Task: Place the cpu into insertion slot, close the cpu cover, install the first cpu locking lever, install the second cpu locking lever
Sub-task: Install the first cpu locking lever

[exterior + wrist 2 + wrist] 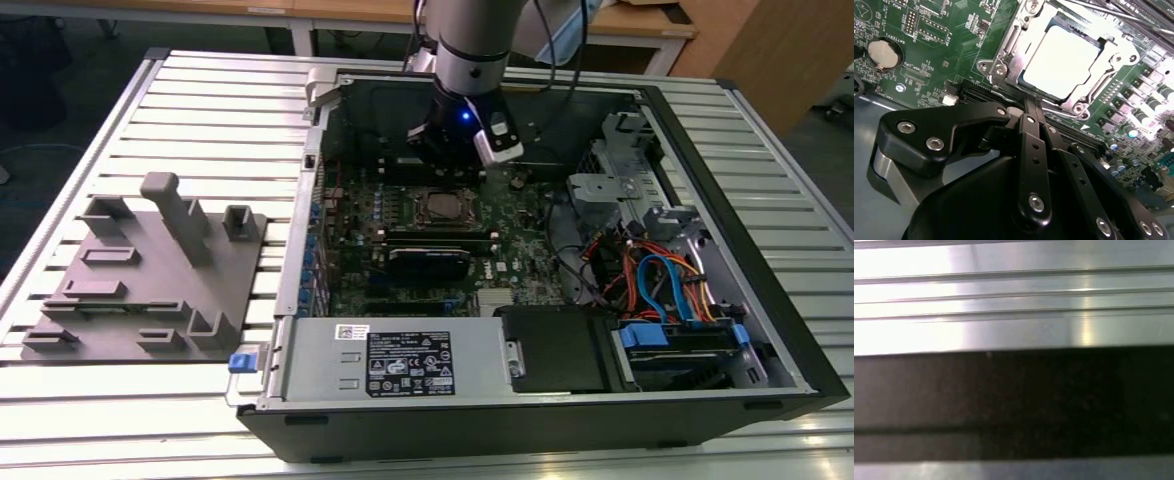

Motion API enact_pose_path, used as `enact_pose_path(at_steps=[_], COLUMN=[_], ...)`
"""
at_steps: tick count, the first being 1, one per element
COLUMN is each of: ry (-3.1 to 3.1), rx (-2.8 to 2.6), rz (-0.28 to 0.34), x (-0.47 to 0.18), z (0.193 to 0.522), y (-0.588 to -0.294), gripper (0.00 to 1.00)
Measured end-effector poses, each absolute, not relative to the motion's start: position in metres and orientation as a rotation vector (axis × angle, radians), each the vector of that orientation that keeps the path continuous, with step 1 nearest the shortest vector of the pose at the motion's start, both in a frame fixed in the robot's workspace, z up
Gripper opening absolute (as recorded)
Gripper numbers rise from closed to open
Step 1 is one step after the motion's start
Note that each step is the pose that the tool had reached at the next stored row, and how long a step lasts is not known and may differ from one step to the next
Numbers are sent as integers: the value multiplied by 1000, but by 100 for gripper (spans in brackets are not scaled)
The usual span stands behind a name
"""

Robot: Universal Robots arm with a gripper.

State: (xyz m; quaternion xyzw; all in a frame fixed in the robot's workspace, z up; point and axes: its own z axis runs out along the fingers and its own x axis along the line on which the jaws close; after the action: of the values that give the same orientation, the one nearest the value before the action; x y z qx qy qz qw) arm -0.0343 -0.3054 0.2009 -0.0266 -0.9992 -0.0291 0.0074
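The cpu (1061, 60), a dull silver square, lies in the insertion slot (438, 206) on the green motherboard. The cpu cover (1004, 50), a silvery frame, lies flat around the chip. My gripper (1031, 106) hangs just beside the near edge of the socket, its black fingers (1029, 140) pressed together with nothing seen between them. A thin metal lever rod (1004, 93) runs along that socket edge right at the fingertips. In the exterior view the gripper (451, 165) sits low inside the open case, just behind the socket.
The black computer case (747, 400) lies open on a slatted metal table (1014, 325). A coin battery (883, 54), long black card slots (430, 240), a power supply (400, 365), drive cage and coloured cables (661, 285) surround the socket. A grey fixture (147, 280) stands on the exterior view's left.
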Motion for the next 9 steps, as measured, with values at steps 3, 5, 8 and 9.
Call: enact_pose_path(at_steps=[3,5,8,9], ry=[-3124,-3124,-3124,-3124], rx=[-83,-83,-83,-83], rz=[-91,-91,-91,-91], x=[-35,-35,-36,-36], z=[204,206,208,209], y=[-305,-305,-305,-305], gripper=[10,10,10,10])
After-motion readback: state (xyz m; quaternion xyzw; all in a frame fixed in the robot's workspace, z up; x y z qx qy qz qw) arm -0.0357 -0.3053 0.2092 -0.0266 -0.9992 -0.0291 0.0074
